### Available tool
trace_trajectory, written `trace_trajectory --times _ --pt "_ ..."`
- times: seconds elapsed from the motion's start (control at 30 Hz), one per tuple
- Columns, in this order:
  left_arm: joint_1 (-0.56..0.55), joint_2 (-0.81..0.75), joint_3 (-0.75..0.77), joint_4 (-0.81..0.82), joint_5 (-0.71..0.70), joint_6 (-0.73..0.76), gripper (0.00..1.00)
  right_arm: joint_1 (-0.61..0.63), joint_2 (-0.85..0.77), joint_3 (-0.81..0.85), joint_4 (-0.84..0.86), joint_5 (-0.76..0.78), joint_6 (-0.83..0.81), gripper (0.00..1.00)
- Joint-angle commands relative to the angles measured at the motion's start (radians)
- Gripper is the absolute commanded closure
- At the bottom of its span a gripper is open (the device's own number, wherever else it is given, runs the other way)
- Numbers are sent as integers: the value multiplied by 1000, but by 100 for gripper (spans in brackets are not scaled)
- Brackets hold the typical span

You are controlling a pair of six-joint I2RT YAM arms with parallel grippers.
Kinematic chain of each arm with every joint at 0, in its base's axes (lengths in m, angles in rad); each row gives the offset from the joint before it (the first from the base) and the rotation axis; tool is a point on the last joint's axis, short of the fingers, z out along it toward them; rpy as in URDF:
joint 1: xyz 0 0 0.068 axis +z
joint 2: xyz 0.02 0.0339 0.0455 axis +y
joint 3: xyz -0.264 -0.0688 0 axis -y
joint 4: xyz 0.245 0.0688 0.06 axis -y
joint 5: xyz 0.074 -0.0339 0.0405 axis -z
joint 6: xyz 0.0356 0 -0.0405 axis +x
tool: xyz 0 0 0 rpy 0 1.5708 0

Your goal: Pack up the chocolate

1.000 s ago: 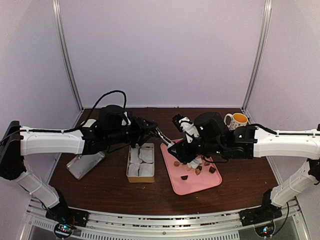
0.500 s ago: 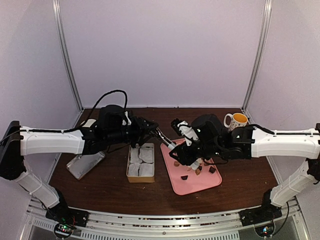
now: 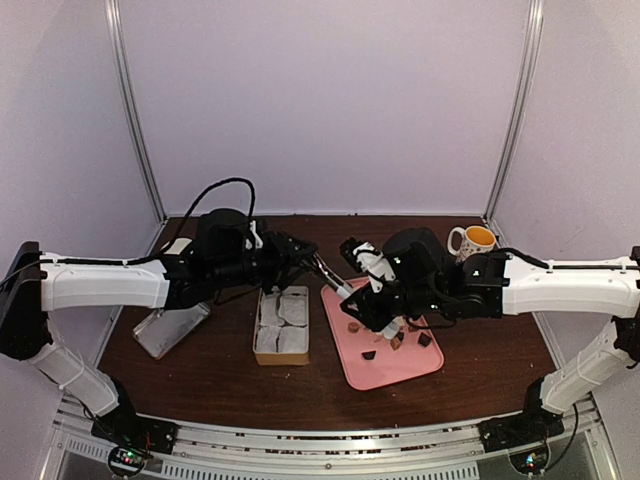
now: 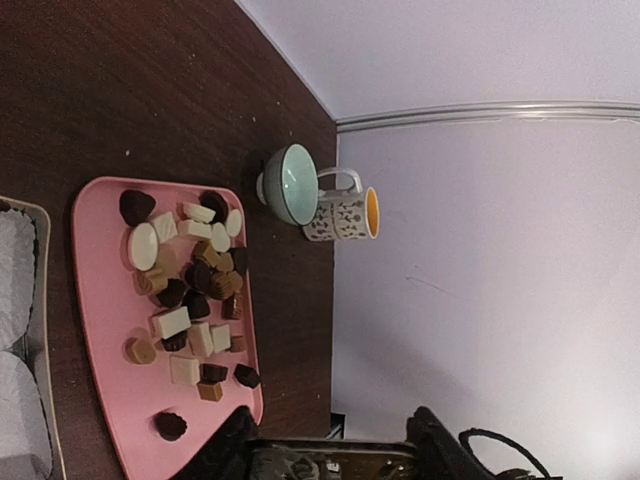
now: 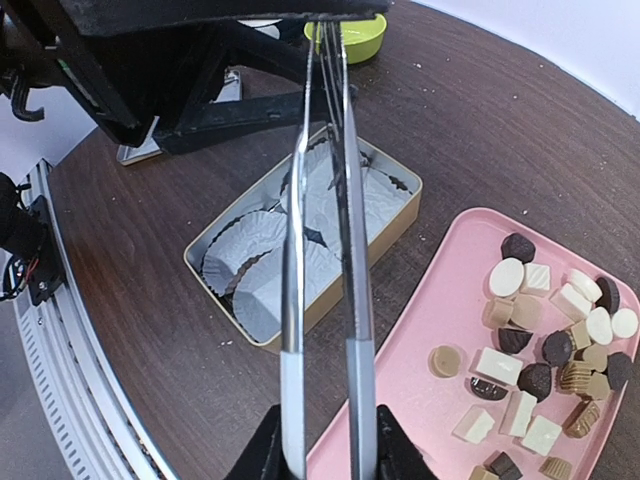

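The chocolate [image 4: 195,275] is seen whole on the pink tray [image 4: 100,300] only from the left wrist. From the right wrist, the silver tongs [image 5: 354,290] are seen clamped by the right gripper [image 5: 328,445] at the tray's edge, slightly parted and empty.

A dark brown, wood-grained tabletop [image 3: 200,370] stands inside a pale lilac enclosure. The plain back wall [image 3: 320,100] meets the left wall [image 3: 50,130] at a slanting silver left corner post [image 3: 135,110]. It meets the right wall [image 3: 590,130] at a matching right corner post [image 3: 515,110]. A silver slotted rail [image 3: 330,440] runs along the tabletop's near edge. The light is soft and even, with faint sheen on the wood.
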Motion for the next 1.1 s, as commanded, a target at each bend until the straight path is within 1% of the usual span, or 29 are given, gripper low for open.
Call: trace_trajectory --times 0.0,0.07,0.17,0.23,0.27,0.37,0.43,0.57,0.63,0.7,0.8,0.9,0.93,0.97,1.07 --pt "-7 -17 19 86 6 28 47 -5 -34 4 -8 44 5 82" --pt "-7 -20 22 75 0 37 41 -4 -52 -4 -8 89 14 85" --pt "-7 -33 23 43 -19 55 34 -7 -83 -19 -11 140 22 85" --pt "-7 -48 23 10 -33 68 26 -10 -102 -27 -13 157 25 84" --pt "-7 -55 23 -4 -40 79 23 -12 -111 -29 -22 173 28 84" --pt "-7 -104 15 -71 -91 144 21 -16 -124 -23 -72 209 35 84" --pt "-7 -153 8 -135 -149 228 21 -17 -134 -19 -112 236 43 84" --pt "-3 -274 1 -271 -273 477 20 -21 -172 -33 -186 273 61 84" --pt "2 -327 -6 -310 -295 615 17 -25 -191 -47 -230 286 77 83" --pt "14 -369 -14 -348 -302 732 11 -28 -214 -61 -272 287 94 83" --pt "29 -404 -12 -416 -318 881 4 -28 -250 -88 -329 263 117 80" --pt "41 -416 -12 -435 -316 1000 2 -29 -289 -124 -364 233 135 77" --pt "44 -417 -12 -436 -324 1032 2 -29 -300 -135 -373 222 143 74" --pt "46 -419 -14 -438 -333 1057 2 -28 -309 -146 -380 208 149 73" --pt "73 -417 -35 -396 -327 1144 2 -29 -323 -175 -392 173 176 72"
